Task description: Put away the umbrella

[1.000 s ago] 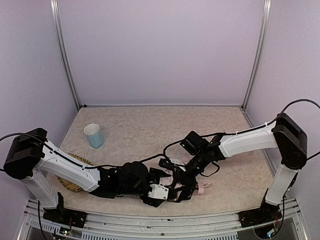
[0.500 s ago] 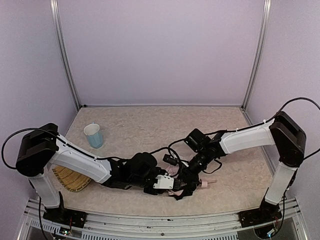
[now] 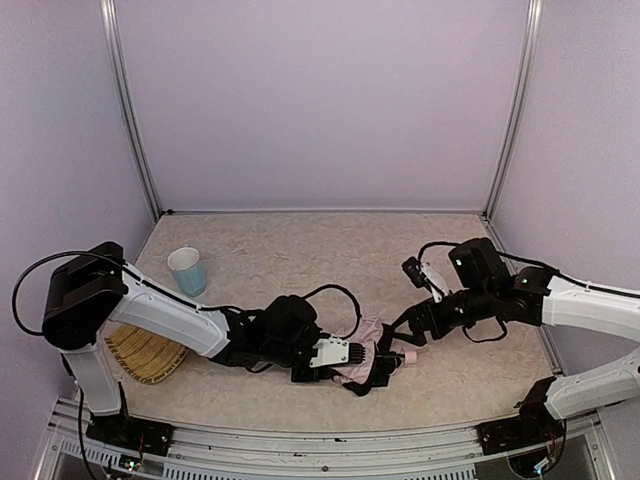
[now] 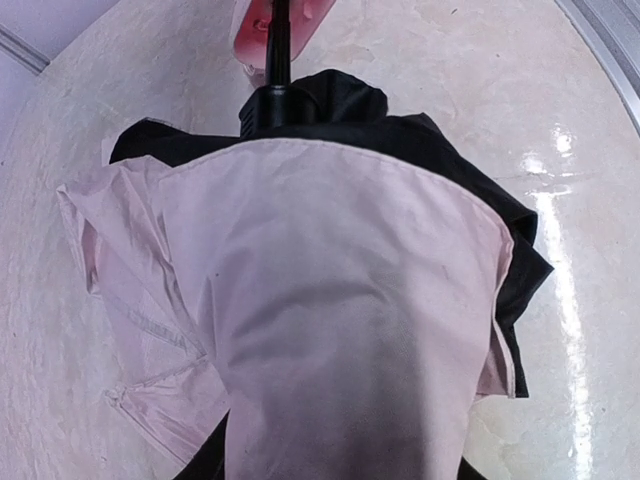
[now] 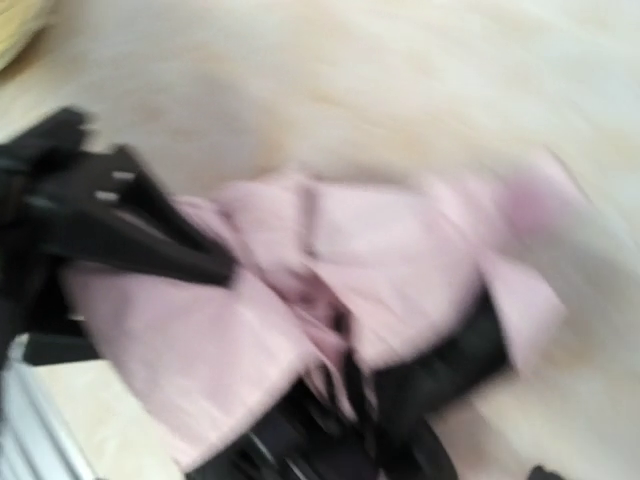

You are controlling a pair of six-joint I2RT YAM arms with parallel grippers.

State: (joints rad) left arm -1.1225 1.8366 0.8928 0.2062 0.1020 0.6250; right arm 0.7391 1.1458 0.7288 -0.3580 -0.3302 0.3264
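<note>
Pale pink fabric is lying crumpled at the near middle of the bench, where the one umbrella is sitting collapsed between the two arms. Its black underside is folding out at the edges and its small pink handle is pointing right. The left gripper is resting at the umbrella's left side. Its wrist view is showing the canopy draped across the near edge, with the thin black shaft running away to the handle. The jaws are most likely clenching the cloth. The right gripper is sitting just beside the handle end. Its own view is blurring too much to tell how its jaws are standing or whether they are touching anything. One pale blue cup is standing upright at the far left, and one woven straw piece is lying beneath the left arm.
</note>
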